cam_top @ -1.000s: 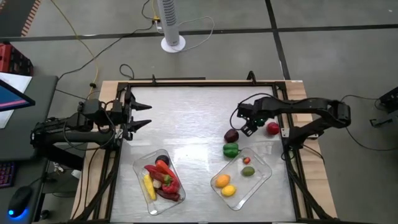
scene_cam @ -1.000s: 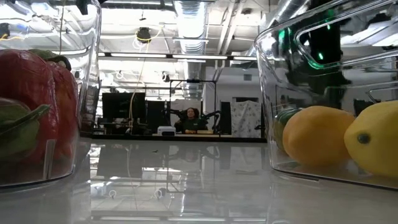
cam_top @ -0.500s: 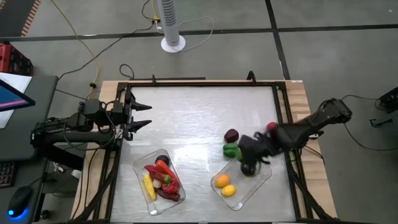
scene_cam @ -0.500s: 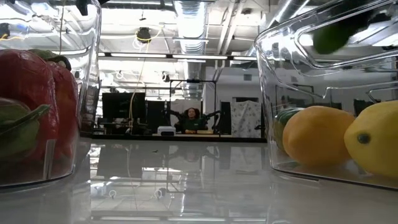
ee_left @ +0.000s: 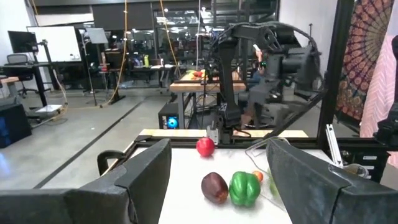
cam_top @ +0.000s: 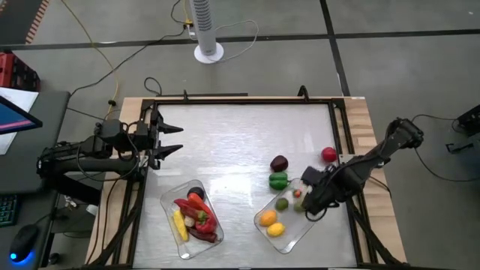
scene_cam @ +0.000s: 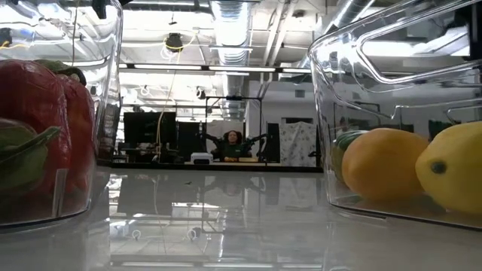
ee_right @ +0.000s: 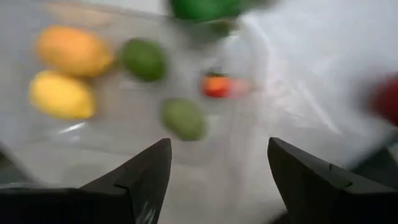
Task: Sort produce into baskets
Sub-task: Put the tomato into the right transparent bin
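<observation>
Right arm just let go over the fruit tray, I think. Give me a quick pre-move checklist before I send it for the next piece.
1. Right gripper empty: ok, fingers apart over the right tray, nothing between them.
2. Dropped piece inside the tray: ok, two green pieces, a small red-orange piece, the orange and the lemon lie within its walls.
3. Pieces left on the table: not ok, the dark purple piece, green pepper and red piece are outside both trays.
4. Left gripper clear of the path: ok, open at the far left edge.
5. Left tray undisturbed: ok, vegetables inside.
</observation>
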Controlling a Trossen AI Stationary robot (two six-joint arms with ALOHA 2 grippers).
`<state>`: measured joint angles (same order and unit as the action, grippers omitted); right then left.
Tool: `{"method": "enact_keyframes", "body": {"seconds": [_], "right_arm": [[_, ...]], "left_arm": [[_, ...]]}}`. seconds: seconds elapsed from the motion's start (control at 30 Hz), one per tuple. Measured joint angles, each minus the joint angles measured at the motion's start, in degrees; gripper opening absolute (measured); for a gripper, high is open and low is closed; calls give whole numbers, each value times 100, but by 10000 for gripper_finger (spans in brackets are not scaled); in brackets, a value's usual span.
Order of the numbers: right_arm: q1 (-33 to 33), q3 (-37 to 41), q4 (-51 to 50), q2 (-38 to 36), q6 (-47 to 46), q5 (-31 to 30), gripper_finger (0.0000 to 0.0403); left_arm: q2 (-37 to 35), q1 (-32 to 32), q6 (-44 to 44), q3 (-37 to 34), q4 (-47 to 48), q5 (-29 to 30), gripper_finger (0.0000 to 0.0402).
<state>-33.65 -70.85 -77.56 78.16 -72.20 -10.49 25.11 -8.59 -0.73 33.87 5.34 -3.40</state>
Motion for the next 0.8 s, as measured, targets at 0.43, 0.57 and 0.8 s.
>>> {"method": "enact_keyframes", "body": {"seconds": [0.43, 0.57, 0.8], "right_arm": [[2213, 888, -1024, -628, 804, -546, 296], [2918, 1486, -896, -790, 1405, -601, 296], [3626, 2117, -338, -560, 2573, -539, 296]], "left_arm": [[2, 1, -52, 0, 0, -9, 251], [2, -1, -103, 0, -4, -15, 251], [2, -1, -215, 0, -9, 0, 251]]}}
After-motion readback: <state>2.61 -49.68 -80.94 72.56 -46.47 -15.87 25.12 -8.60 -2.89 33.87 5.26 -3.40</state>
